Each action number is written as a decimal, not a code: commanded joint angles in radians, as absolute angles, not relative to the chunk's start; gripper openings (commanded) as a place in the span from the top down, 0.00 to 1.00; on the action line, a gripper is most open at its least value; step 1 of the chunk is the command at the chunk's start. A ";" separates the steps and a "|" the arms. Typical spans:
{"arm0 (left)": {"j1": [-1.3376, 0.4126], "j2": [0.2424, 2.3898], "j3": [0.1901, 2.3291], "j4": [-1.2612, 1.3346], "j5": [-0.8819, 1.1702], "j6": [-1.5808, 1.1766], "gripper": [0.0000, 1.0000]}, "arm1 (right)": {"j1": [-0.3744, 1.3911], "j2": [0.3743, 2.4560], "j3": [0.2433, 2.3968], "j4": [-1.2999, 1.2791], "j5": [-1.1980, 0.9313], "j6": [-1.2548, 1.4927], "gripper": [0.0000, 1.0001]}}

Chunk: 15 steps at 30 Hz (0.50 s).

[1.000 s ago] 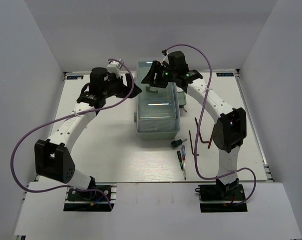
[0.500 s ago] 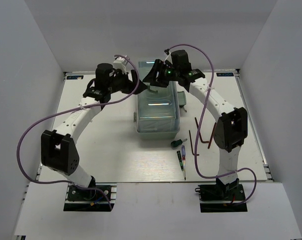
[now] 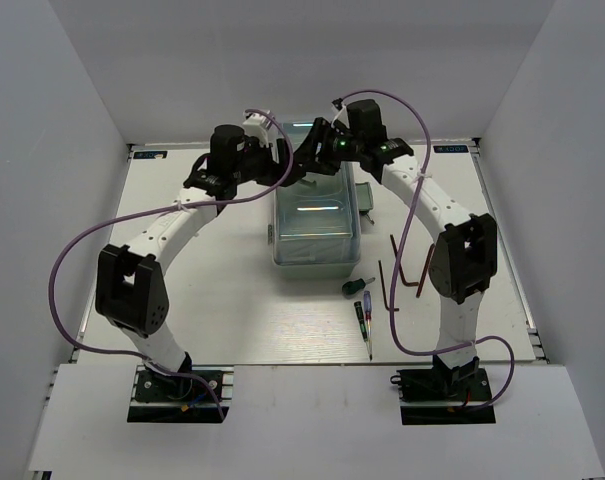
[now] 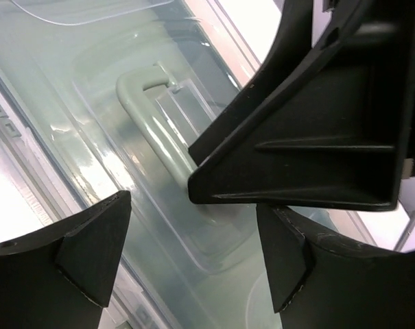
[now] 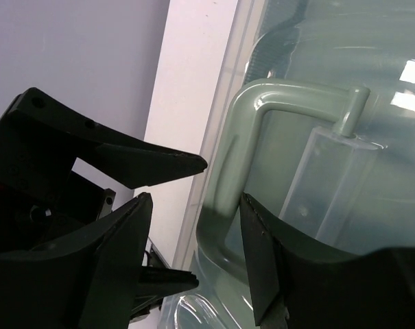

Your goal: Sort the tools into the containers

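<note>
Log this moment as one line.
left fingers open at handle | right fingers open at handle | toolbox lid shut | tools on table

Toolbox (image 3: 317, 265) mint green; handle (image 5: 238, 151) pale green; table (image 3: 232, 300) white

— Above the lid handle (image 5: 252, 130)?
— Crowded by left gripper (image 4: 193, 205) and right gripper (image 5: 197, 205), nearly nose to nose.
— Beside the toolbox (image 3: 317, 240)?
— Bare table (image 3: 212, 270) leftward; rightward, scattered with hex keys (image 3: 393, 270) and screwdrivers (image 3: 362, 305).
</note>
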<state>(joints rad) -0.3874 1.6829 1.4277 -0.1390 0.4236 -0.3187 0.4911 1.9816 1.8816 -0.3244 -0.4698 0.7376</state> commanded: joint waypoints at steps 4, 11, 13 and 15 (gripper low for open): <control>-0.437 1.724 1.474 -0.164 0.410 -0.322 0.18 | 0.479 1.953 1.875 -0.244 -0.538 0.795 0.42; -0.469 1.769 1.519 -0.173 0.440 -0.331 0.28 | 0.465 1.953 1.861 -0.230 -0.558 0.805 0.42; -0.479 1.779 1.529 -0.173 0.449 -0.331 0.29 | 0.462 1.951 1.858 -0.226 -0.558 0.808 0.42; -0.488 1.779 1.529 -0.173 0.449 -0.331 0.30 | 0.462 1.950 1.852 -0.221 -0.564 0.815 0.42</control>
